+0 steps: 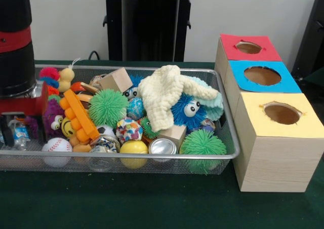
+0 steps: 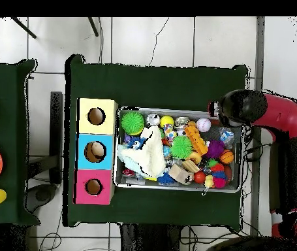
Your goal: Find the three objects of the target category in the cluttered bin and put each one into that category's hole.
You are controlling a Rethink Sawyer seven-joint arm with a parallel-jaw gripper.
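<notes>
At far left of the front view, the red and black arm (image 1: 15,41) comes down over the left end of the wire bin (image 1: 223,138). The tool (image 1: 12,125) sits low among the toys there; it is released, not clenched. Overhead view: arm (image 2: 268,111) over the bin's right end.

Just right of the tool: purple fuzzy toy with eyes (image 1: 53,120), a white baseball (image 1: 56,147) against the front wire, an orange block strip (image 1: 80,115) lying tilted. Behind these, a small tan duck figure (image 1: 66,77) near the back rim.

Further right: green spiky ball (image 1: 108,107), a wooden block (image 1: 117,79) behind it, a speckled ball (image 1: 129,129), a yellow ball (image 1: 133,149) and a silver can end (image 1: 163,147) at the front wire.

Well right of the tool: a cream knitted cloth (image 1: 164,97) draped over the heap, partly covering a blue fuzzy toy with eyes (image 1: 187,110). A second green spiky ball (image 1: 202,144) fills the bin's front right corner.

Beyond the bin, standing apart from it on the green surface (image 1: 126,203): three wooden boxes in a row, each with a round hole in its top – yellow-topped box (image 1: 278,120) nearest, blue-topped box (image 1: 263,77) in the middle, red-topped box (image 1: 248,47) farthest. Which toys are the target category is not shown; all toys lie in the bin.
</notes>
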